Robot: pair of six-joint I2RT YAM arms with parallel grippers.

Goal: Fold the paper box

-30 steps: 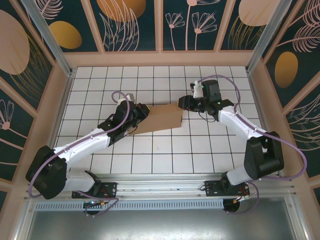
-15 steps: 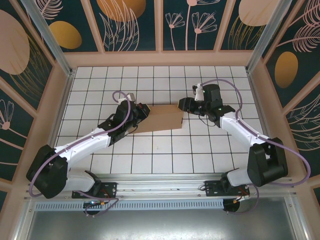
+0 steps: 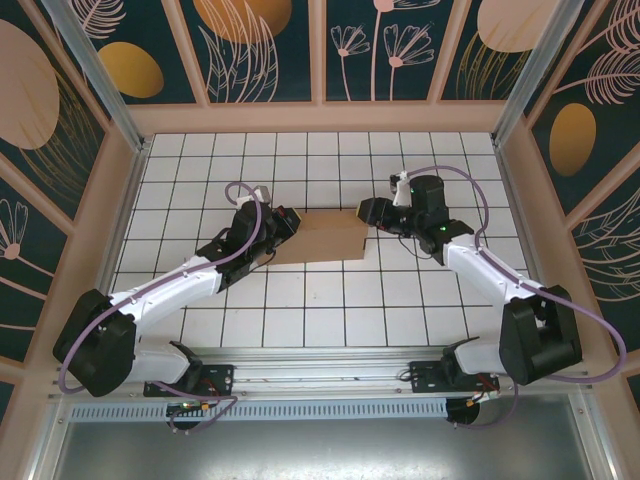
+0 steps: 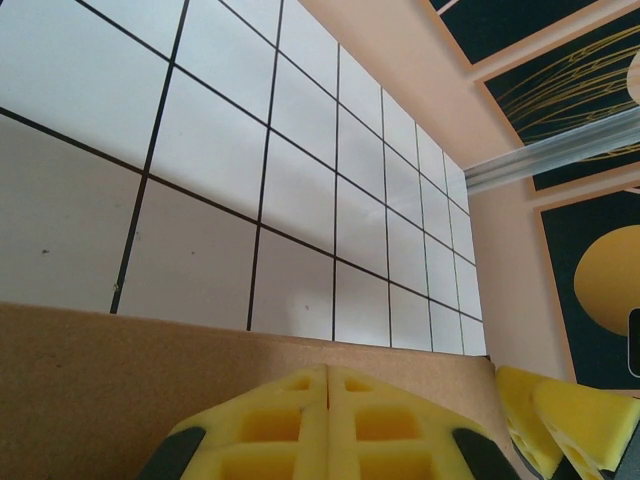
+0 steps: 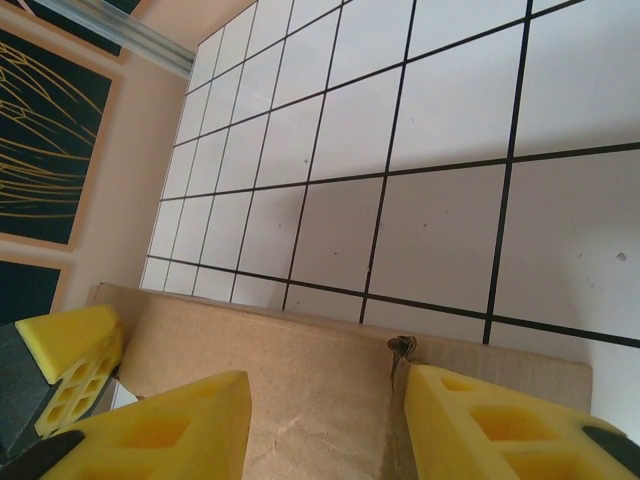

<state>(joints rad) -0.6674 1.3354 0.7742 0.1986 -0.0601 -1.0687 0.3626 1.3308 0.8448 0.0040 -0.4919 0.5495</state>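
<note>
While left gripper (image 3: 287,222) sat shut against the paper box (image 3: 325,238) mid-frame, right gripper (image 3: 364,212) stood half-open over its right edge.

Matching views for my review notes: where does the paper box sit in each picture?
Top external: paper box in the middle of the picture.
Left wrist: paper box along the bottom edge.
Right wrist: paper box across the lower part.
Shared landmark: white tiled table with black lines.
</note>
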